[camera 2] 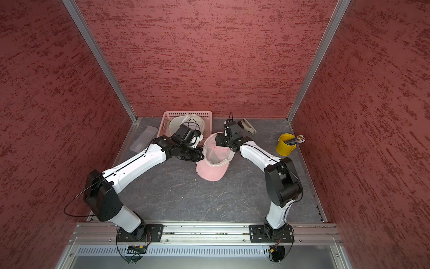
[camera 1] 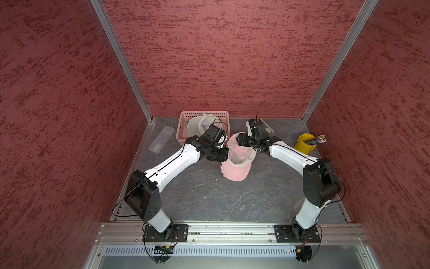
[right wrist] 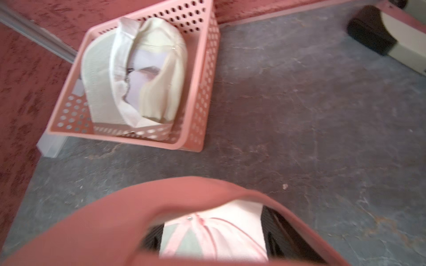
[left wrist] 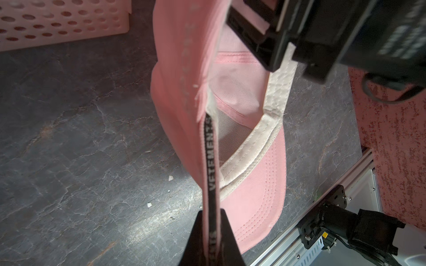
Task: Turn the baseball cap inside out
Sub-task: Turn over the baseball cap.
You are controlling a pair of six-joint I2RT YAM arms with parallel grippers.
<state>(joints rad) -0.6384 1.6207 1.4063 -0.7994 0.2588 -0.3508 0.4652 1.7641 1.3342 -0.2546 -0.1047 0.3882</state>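
The pink baseball cap (camera 1: 236,171) is in mid-table in both top views, brim (camera 2: 211,171) down toward the front, opening upward. My left gripper (left wrist: 212,210) is shut on the cap's side rim, pinching the pink edge and its black lettered tape; it comes from the left at the rim (camera 1: 226,155). My right gripper (right wrist: 213,232) is pushed into the crown from the back. Its dark fingers (right wrist: 280,232) stand wide apart, with pale seamed lining between them and pink fabric (right wrist: 110,221) all round. From above, the right wrist (camera 1: 244,139) covers the cap's rear.
A pink perforated basket (camera 1: 181,130) holding a white cap (camera 1: 196,125) stands at the back left, close behind my left wrist. A clear plastic strip (camera 1: 161,139) lies left of it. A stapler (camera 1: 267,127) sits at the back. A yellow cup of pencils (camera 1: 304,144) stands right.
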